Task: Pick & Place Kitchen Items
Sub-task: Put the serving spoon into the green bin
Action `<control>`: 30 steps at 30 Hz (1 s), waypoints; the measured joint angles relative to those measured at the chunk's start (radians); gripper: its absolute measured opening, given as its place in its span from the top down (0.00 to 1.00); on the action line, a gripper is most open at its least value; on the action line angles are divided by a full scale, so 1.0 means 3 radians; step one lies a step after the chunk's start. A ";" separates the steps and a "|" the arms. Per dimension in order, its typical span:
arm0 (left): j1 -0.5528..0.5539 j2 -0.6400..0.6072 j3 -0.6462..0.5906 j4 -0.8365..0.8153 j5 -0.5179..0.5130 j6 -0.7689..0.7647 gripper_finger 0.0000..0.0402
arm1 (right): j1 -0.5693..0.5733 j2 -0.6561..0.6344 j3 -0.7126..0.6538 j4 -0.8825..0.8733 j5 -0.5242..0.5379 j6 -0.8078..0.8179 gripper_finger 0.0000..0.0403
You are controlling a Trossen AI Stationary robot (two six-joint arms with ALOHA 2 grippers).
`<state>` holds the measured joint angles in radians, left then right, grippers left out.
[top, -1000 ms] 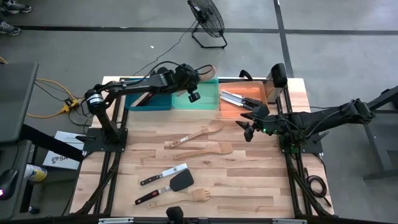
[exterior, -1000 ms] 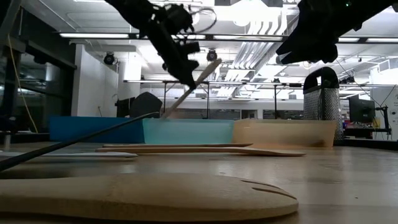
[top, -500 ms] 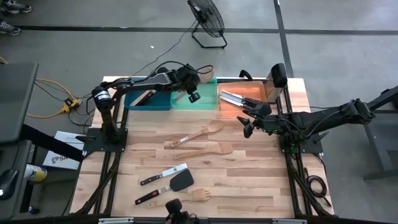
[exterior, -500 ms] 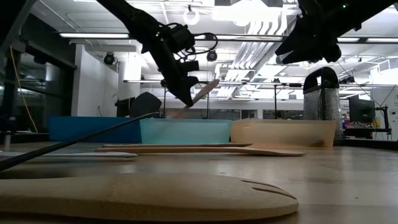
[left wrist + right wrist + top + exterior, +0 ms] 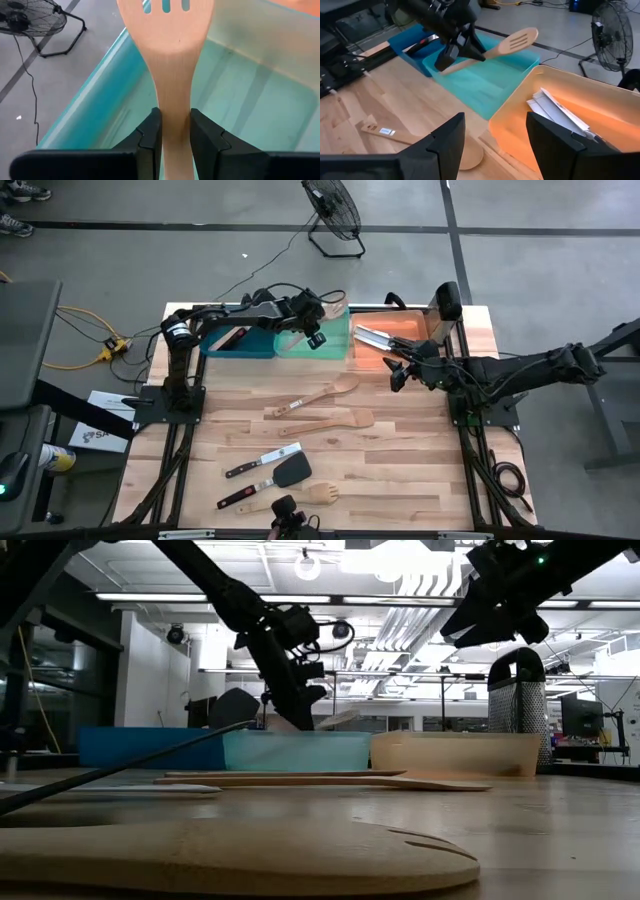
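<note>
Arm and gripper pose

Left arm stretched toward the table's far edge, wrist angled down; left gripper [image 5: 171,135] clamped on a slotted wooden spatula [image 5: 170,45] by its handle. Right arm reaching in from the right, raised off the table; right gripper [image 5: 492,135] with fingers apart, nothing between.

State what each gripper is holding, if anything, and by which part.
The left gripper grips the slotted wooden spatula by its handle, over the green bin. The right gripper is open and holds nothing.
</note>
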<state>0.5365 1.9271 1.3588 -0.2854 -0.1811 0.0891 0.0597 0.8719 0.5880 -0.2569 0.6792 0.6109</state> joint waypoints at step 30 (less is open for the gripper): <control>0.0004 -0.0008 -0.0013 -0.0051 -0.0041 0.0076 0.57 | -0.0056 0.0000 0.0000 0.0003 -0.0028 0.0054 0.50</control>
<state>0.5377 1.9246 1.3548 -0.3007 -0.1933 0.1118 0.0429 0.8719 0.5880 -0.2562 0.6709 0.6271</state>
